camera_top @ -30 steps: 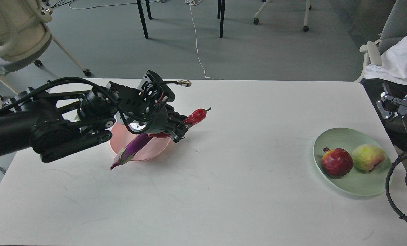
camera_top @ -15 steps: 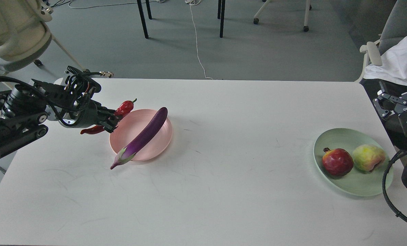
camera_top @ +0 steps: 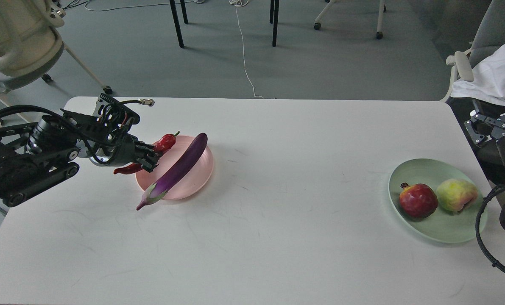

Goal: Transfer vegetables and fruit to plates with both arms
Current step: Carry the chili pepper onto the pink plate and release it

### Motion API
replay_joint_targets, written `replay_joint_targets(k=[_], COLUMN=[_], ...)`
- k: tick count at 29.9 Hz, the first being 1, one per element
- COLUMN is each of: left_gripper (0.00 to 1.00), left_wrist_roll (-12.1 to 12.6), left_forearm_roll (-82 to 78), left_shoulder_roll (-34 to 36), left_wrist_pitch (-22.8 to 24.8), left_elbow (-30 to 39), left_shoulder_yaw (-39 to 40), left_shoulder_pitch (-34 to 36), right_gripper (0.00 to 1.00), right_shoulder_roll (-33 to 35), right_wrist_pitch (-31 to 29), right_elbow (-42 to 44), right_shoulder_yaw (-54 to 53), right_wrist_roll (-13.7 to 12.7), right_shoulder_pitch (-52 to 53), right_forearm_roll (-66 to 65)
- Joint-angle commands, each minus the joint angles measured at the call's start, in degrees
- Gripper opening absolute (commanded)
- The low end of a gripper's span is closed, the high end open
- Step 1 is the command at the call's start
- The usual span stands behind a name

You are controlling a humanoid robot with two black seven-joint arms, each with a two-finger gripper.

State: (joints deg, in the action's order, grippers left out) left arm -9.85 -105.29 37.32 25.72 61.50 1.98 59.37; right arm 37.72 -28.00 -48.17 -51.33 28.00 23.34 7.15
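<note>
My left gripper (camera_top: 149,156) is shut on the red chili pepper (camera_top: 164,143) and holds it over the left rim of the pale pink plate (camera_top: 195,178). The purple eggplant (camera_top: 180,168) lies slantwise across that plate, its stem end hanging over the front rim. The pale green plate (camera_top: 426,169) at the right holds the dark-red pomegranate (camera_top: 418,200) and the yellow-green pear-like fruit (camera_top: 456,194). My right gripper (camera_top: 485,127) is at the right edge of the view, off the table, behind the green plate; its fingers cannot be told apart.
The white table (camera_top: 277,220) reaches from the pink plate to the green plate. A looped black cable (camera_top: 485,233) hangs by the green plate's right rim. Chairs and table legs stand on the floor behind.
My left arm swung far left with the chili, uncovering the pink plate and eggplant, then came back a little right to the plate's left rim. The right arm barely moved.
</note>
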Motion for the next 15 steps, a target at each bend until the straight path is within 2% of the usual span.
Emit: replay_joint_targets(k=[1,9,10,15], left_gripper=[0.16,0.21,0.25,0.60], left_wrist_roll=[0.0,0.0,0.0,-0.1], left_forearm_roll=[-0.1,-0.1,-0.1,0.5], left_shoulder_roll=[-0.4,-2.2,-2.6,-4.1], left_wrist_pitch=[-0.1,-0.1,-0.1,-0.4], left_elbow=[-0.1,-0.2,-0.5,-1.6], left_shoulder_yaw=[0.1,0.0,0.2,0.8], left_shoulder_pitch=[-0.9,-1.3,-1.3,-1.3], right_gripper=[0.99,0.99,0.99,0.99], right_shoulder_roll=[0.0,-0.1,-0.1,-0.1], right_wrist_pitch=[0.0,0.0,0.0,0.0], right_elbow=[-0.1,-0.4,-0.5,-0.5], right_shoulder_yaw=[0.3,0.2,0.2,0.3], right_wrist_roll=[0.0,0.0,0.0,0.0], right_shoulder_pitch=[0.2,0.6,0.7,0.8], right_forearm_roll=[0.0,0.1,0.1,0.0])
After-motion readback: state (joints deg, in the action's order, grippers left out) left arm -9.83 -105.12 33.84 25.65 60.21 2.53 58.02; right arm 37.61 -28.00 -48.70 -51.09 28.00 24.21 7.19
